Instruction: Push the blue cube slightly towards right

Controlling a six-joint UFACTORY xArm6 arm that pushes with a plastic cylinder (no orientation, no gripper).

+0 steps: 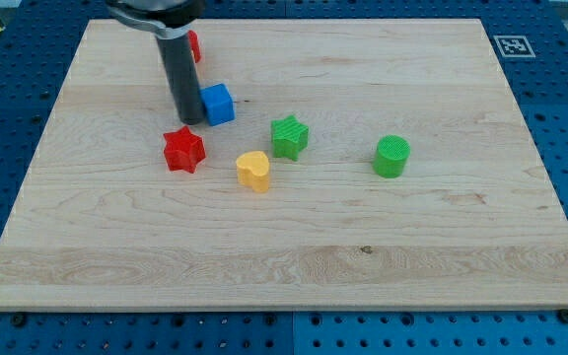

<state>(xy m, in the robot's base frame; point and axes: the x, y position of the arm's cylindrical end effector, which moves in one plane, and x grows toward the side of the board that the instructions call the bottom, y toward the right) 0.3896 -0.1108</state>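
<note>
The blue cube (218, 104) sits on the wooden board (294, 256) at the upper left of the view. My tip (189, 121) is at the end of the dark rod, right against the cube's left side. A red star block (183, 150) lies just below the tip.
A red block (193, 45) is partly hidden behind the rod near the view's top. A yellow heart-shaped block (253, 171) lies below and right of the cube, a green star block (289, 136) to its right, a green cylinder (391, 156) farther right.
</note>
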